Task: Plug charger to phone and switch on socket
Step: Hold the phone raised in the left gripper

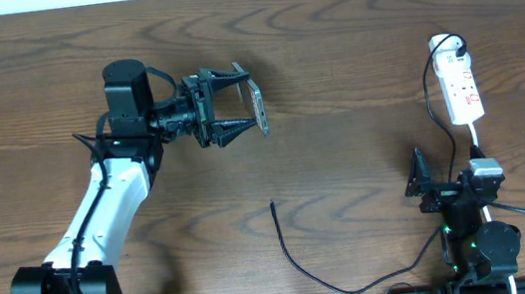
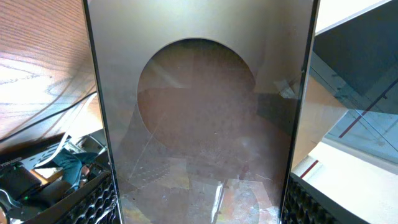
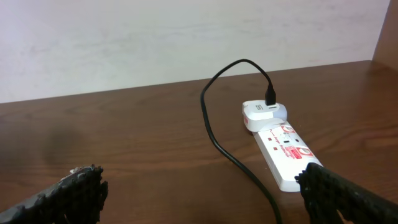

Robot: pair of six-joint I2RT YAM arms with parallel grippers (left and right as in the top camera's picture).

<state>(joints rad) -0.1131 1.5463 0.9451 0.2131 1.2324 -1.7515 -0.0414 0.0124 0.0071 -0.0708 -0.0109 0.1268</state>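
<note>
- Left gripper (image 1: 249, 103) is clamped on the phone (image 1: 259, 105), one finger on each long side. The slab is turned edge-on to the overhead camera, over the upper-left part of the table (image 1: 347, 16).
- From the left wrist, the phone's glossy dark face fills the middle of the view, with textured pads (image 2: 99, 202) at both lower corners (the glass shows mostly reflections).
- The phone is held up above the wood.
- Right gripper (image 3: 205, 193) is spread wide and empty. It sits at the lower right of the table, facing the socket.
- Socket (image 3: 287, 155) lies flat near the table's right edge, red marks on top, with a white plug (image 3: 264, 115) at its far end.
- Charger (image 1: 302, 268): we see the black cable enter that plug, loop down past the right arm, then curve along the near edge. Its free tip (image 1: 272, 204) lies on the wood, well apart from the phone and below it in the overhead view.
</note>
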